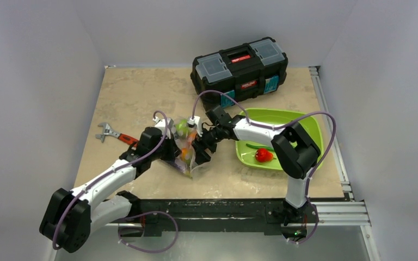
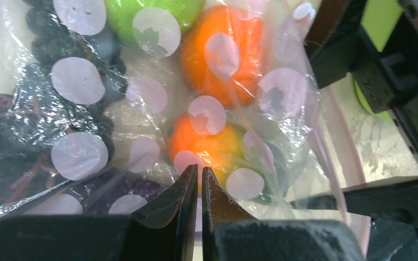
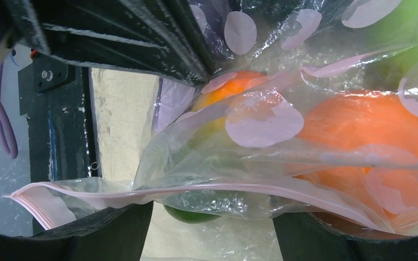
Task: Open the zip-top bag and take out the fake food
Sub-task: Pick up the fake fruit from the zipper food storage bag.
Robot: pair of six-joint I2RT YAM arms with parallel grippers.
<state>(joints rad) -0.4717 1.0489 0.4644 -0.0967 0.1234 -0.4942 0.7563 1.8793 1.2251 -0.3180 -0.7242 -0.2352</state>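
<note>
We counted one zip-top bag (image 1: 186, 152) on the desk (image 1: 141, 92), holding one apple (image 2: 147, 13), one orange (image 2: 223, 49), one mango (image 2: 207, 147) and one grape bunch (image 2: 60, 65). The left tool (image 2: 200, 179) was pinched shut on the bag's film. The right tool (image 3: 213, 236) stood wide apart, gripping nothing.

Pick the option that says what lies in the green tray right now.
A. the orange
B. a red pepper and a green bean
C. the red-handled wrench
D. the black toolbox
B: the top view shows the red pepper and a green bean in the green tray. The wrench lies on the table, the orange is inside the zip-top bag, and the toolbox stands behind the tray.
</note>
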